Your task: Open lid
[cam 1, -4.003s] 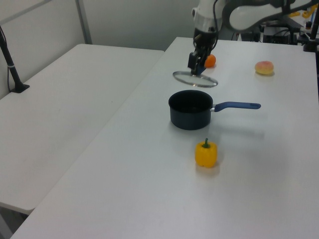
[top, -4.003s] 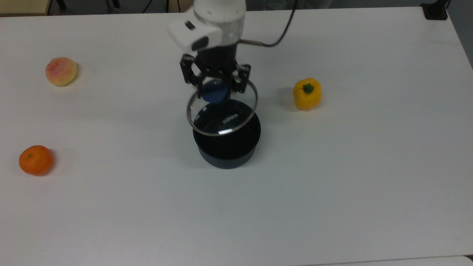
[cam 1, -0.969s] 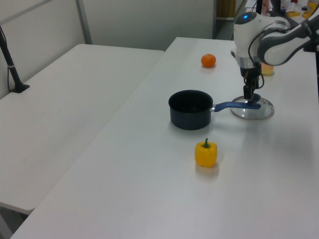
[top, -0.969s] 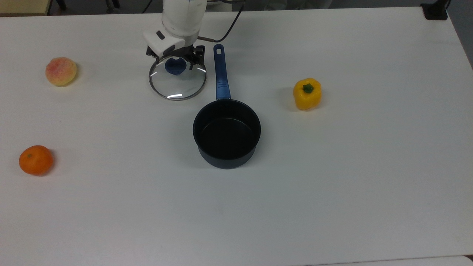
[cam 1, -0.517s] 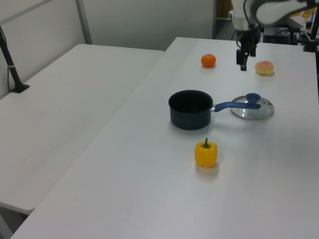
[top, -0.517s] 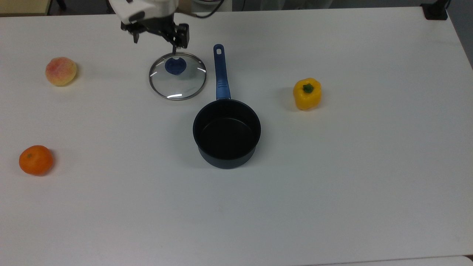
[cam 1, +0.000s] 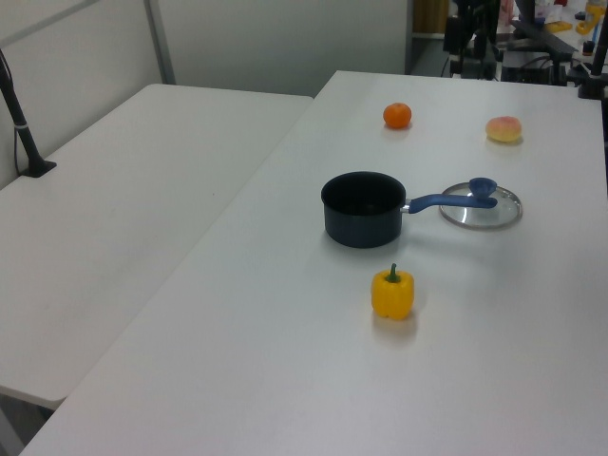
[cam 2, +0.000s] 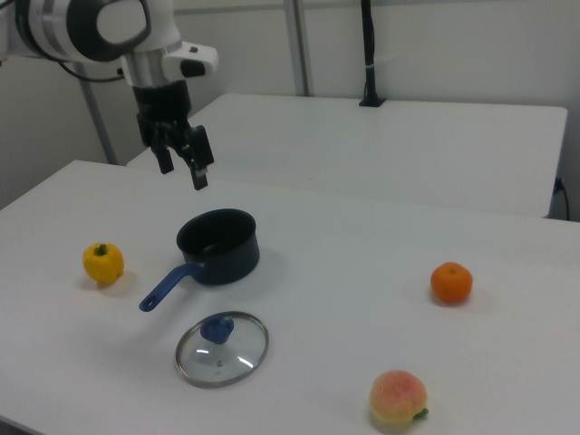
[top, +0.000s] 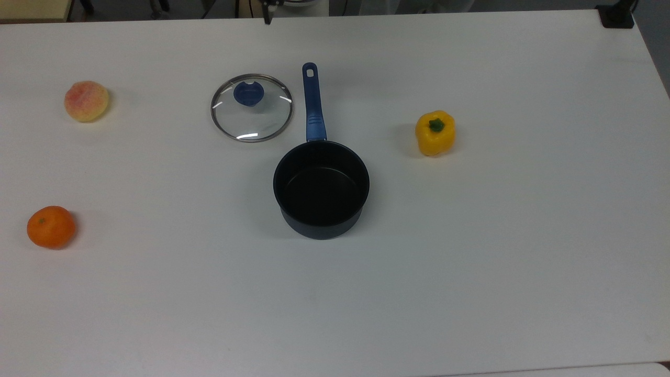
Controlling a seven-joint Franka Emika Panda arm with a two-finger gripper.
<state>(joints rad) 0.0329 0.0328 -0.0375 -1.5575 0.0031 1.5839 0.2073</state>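
While the lid (cam 2: 222, 349) lay flat on the table (cam 2: 344, 299) at the lower left of the right view, just beside the pan (cam 2: 217, 246) handle, the gripper (cam 2: 181, 163) hung above at upper left, jaws apart and empty.

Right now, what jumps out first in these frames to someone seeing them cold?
The dark saucepan with a blue handle sits uncovered mid-table, and its round clear glass lid with a blue knob lies flat on the white table, beside the handle on the top view's left. In the right view the arm's open claw hangs in the air above the pan, holding nothing. Bright fruit dots the table: a yellow bell pepper, an orange and a peach.
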